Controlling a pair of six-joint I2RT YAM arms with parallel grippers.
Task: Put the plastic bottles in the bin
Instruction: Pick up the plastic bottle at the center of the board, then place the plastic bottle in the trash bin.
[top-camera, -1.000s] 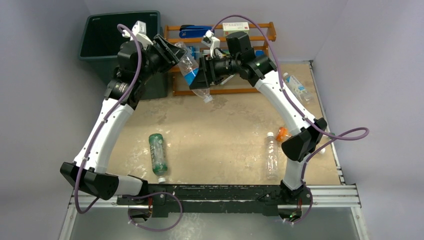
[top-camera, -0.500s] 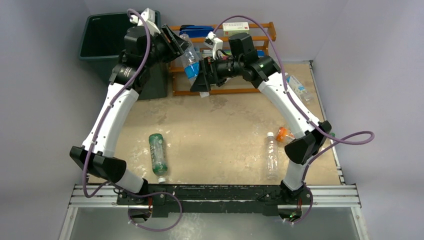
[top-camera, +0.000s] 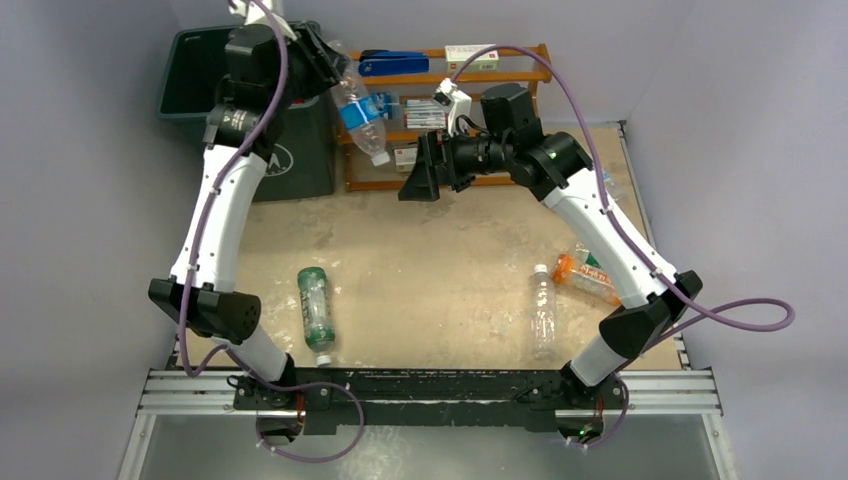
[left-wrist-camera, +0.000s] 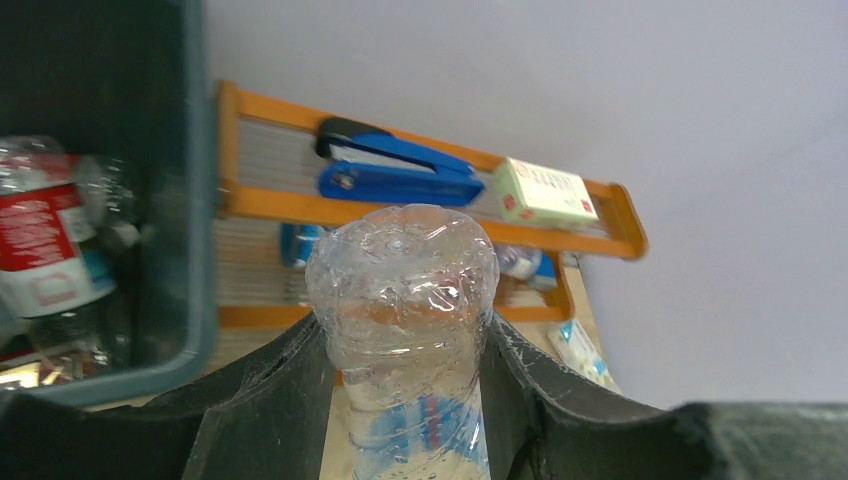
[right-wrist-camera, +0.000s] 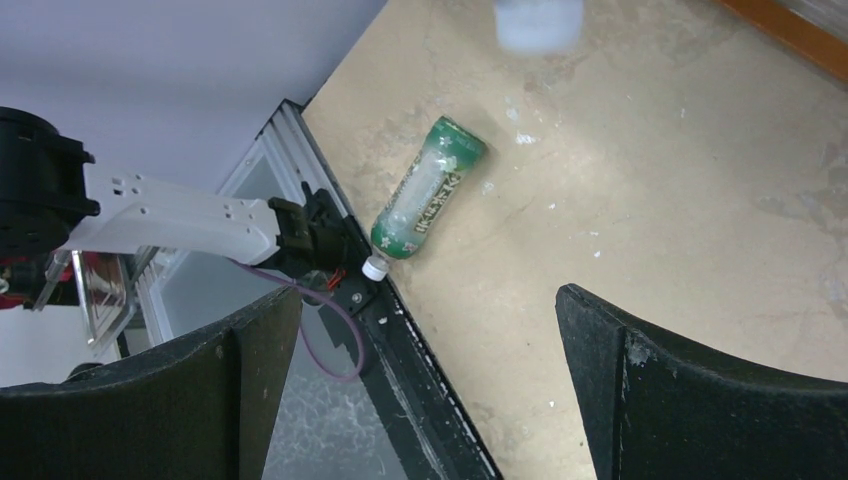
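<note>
A: What is seen from above?

B: The left pincer (top-camera: 318, 68) is seen raised just beside the bin's (top-camera: 190, 70) right rim, clamped on a blue-labelled bottle (top-camera: 358, 108). The bottle is tilted, cap lowest, over the left end of the rack (top-camera: 510, 75), outside the bin.

A: What is added by the left wrist view?

B: The grip is shown close up: the bottle's body, just under its rounded base, is squeezed between both fingers (left-wrist-camera: 260, 400). The bin's inside is revealed there too, with a red-labelled bottle (left-wrist-camera: 40, 235) lying in it. A stapler (left-wrist-camera: 395, 175) and a white box (left-wrist-camera: 540, 192) are shown on the rack's top shelf.

A: And the right pincer?

B: The right pincer (top-camera: 418, 172) is held in front of the rack, above the counter (top-camera: 450, 250), apart from the held bottle. In its own wrist view the jaws are seen spread wide, with nothing between them. Beneath them a green bottle (right-wrist-camera: 428, 190) is shown lying at the counter's near edge.

A: What is given only by the top view?

B: A clear bottle (top-camera: 543, 310) and an orange bottle (top-camera: 585, 280) are seen lying near the right arm (top-camera: 600, 230).
</note>
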